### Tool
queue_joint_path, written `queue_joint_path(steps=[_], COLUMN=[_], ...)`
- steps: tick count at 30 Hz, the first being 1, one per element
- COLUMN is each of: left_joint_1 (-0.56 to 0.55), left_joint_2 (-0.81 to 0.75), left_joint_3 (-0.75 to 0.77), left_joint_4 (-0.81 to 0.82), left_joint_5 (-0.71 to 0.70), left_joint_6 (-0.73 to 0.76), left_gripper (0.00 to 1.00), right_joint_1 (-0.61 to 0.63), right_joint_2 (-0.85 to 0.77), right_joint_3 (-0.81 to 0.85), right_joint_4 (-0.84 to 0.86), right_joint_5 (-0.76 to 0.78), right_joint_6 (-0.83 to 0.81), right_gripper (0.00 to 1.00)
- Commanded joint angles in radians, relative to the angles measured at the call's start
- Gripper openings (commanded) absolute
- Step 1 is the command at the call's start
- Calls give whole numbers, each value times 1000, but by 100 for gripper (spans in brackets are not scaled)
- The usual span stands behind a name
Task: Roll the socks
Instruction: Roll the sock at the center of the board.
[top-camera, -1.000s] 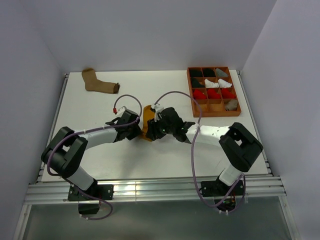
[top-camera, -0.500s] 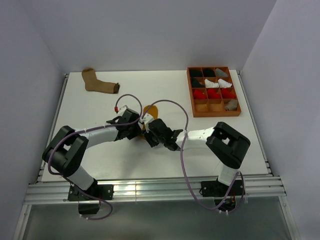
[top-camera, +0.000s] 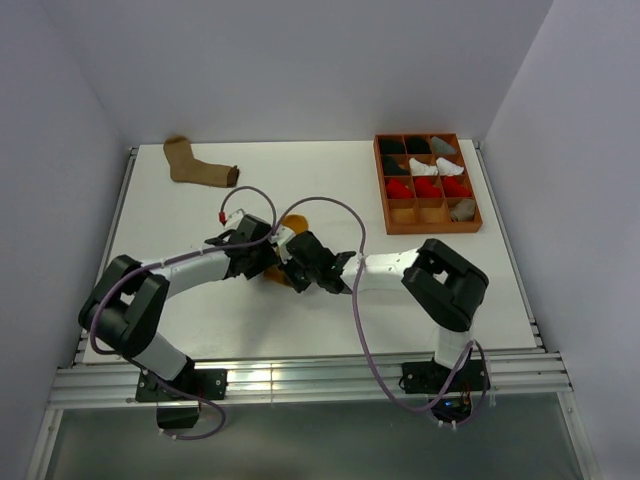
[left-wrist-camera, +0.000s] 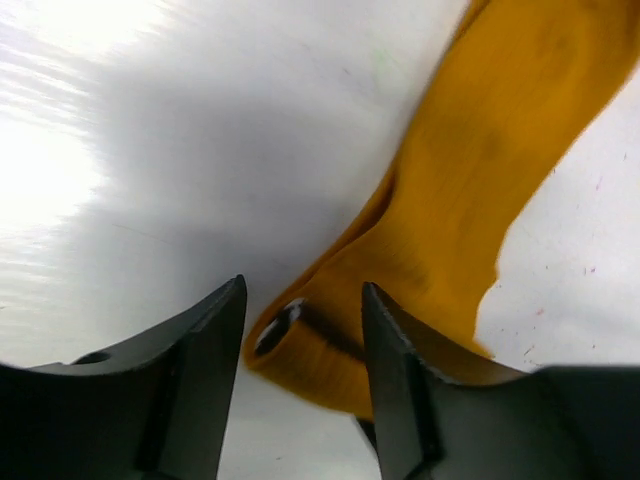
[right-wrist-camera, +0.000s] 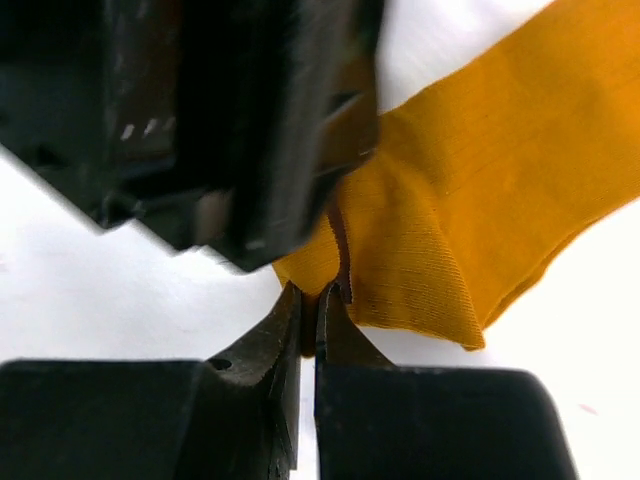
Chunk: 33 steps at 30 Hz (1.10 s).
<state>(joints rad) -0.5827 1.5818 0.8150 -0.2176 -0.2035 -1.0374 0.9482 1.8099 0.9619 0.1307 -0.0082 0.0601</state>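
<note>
A mustard yellow sock (left-wrist-camera: 490, 170) lies mid-table, its end rolled up. In the top view the sock (top-camera: 294, 222) is mostly covered by both grippers. My left gripper (left-wrist-camera: 303, 315) is open, its jaws standing on either side of the rolled end. My right gripper (right-wrist-camera: 310, 305) is shut on a fold at the sock's (right-wrist-camera: 470, 190) edge, right under the left gripper's dark body (right-wrist-camera: 200, 120). From above, the left gripper (top-camera: 270, 262) and the right gripper (top-camera: 286, 269) meet tip to tip. A brown sock with a dark cuff (top-camera: 197, 166) lies flat at the back left.
An orange compartment tray (top-camera: 381, 190) stands at the back right, holding black (top-camera: 392, 146), white (top-camera: 435, 167), red (top-camera: 427, 187) and grey (top-camera: 462, 209) rolled bundles. Both arms' cables loop over the middle of the table. Grey walls close in both sides.
My right gripper has come down to the sock's near end and shut on its edge. The left gripper's jaws have spread wider. Less of the mustard sock shows from above.
</note>
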Motion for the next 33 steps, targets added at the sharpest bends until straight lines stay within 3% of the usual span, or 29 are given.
queue_joint_path(steps=[1, 8, 14, 18, 25, 33], left_joint_1=[1, 20, 20, 18, 18, 17], left_joint_2=[-112, -343, -443, -408, -309, -191], left_joint_3=[-40, -134, -258, -289, -280, -261], left_joint_4=[-48, -63, 0, 47, 96, 112], left_joint_5=[-69, -97, -47, -13, -1, 32], left_joint_6=[-41, -113, -174, -187, -194, -164], left_gripper=[57, 68, 68, 68, 61, 44], right_joint_1=[-29, -172, -230, -259, -284, -285], right_joint_2=[43, 98, 187, 230, 247, 244], right_joint_3=[73, 113, 159, 164, 146, 143], right_joint_4=[-75, -82, -92, -51, 6, 27], right_joint_5=[-220, -537, -714, -820, -872, -857], right_joint_6=[85, 302, 461, 575, 719, 741], right_gripper=[0, 0, 0, 0, 0, 0])
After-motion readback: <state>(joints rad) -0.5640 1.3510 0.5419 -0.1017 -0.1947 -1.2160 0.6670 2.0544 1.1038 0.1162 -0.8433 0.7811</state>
